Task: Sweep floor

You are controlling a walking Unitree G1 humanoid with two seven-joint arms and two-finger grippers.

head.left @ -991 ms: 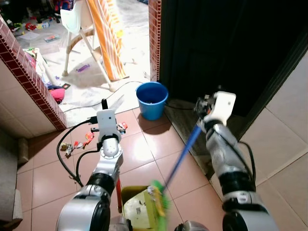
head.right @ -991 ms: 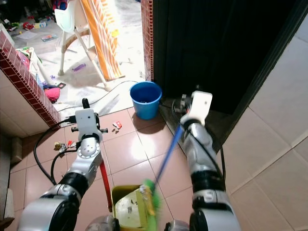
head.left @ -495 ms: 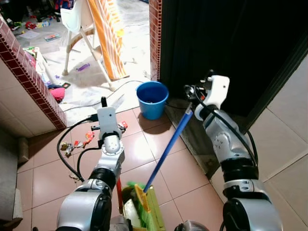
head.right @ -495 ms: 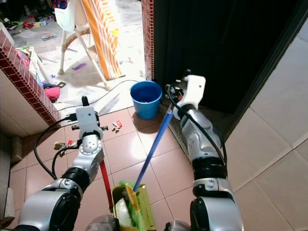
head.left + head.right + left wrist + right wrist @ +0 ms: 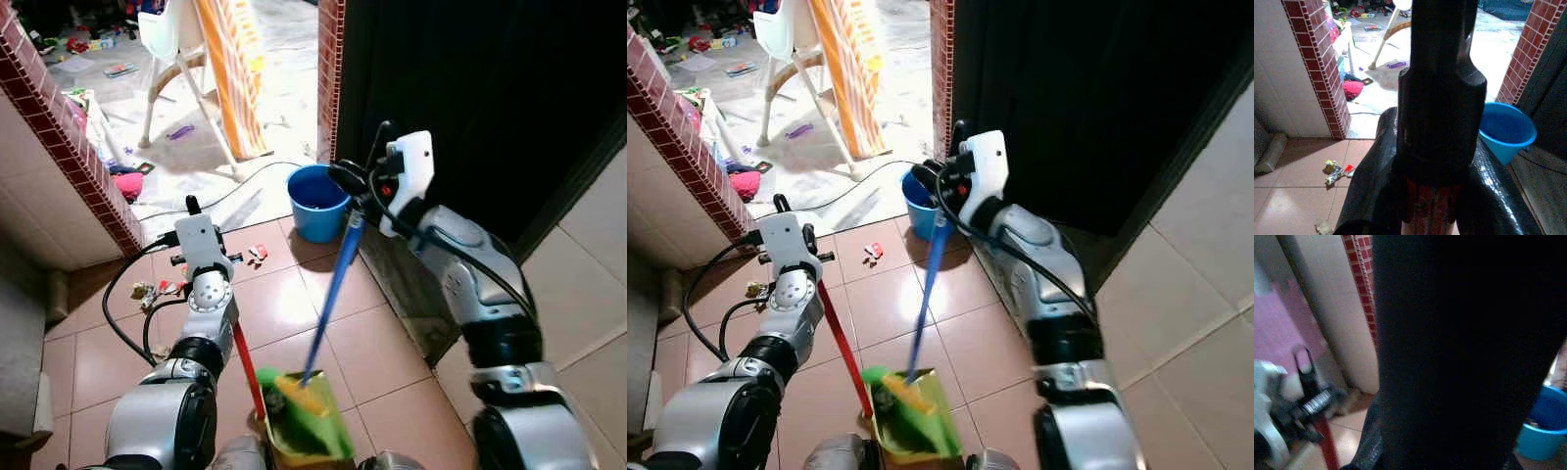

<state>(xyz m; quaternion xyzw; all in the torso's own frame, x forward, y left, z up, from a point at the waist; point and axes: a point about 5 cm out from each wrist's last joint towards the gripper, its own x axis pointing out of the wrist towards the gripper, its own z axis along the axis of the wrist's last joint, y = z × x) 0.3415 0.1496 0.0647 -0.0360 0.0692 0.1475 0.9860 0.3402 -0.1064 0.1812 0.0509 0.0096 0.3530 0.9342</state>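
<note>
Your right gripper [image 5: 355, 186] is clamped on the top of the blue broom handle [image 5: 333, 289], up beside the dark doorway, and the handle slants down to the green broom head [image 5: 294, 406], which sits inside the yellow-green dustpan [image 5: 911, 421] on the reddish floor tiles [image 5: 284, 304] close to your feet. Your left gripper [image 5: 1435, 196] is closed around the dustpan's red handle [image 5: 838, 343], with its black fingers [image 5: 1369, 196] pressed to either side of the shaft in the left wrist view.

From here, watch these risks:

- The bristles look to be resting on what is already in the pan. If you pull the broom out sharply, you could flick that dirt back onto the tiles.
- The blue bucket [image 5: 315, 201] stands just behind the broom handle's upper end. A wide swing of your right arm could knock it.
- A black cable [image 5: 127, 313] loops from your left wrist back to the arm, and small scraps of litter [image 5: 162, 289] lie on the tiles below it. Swinging that arm wide could snag the cable.
- Tilting the red handle could tip the pan and spill it.
</note>
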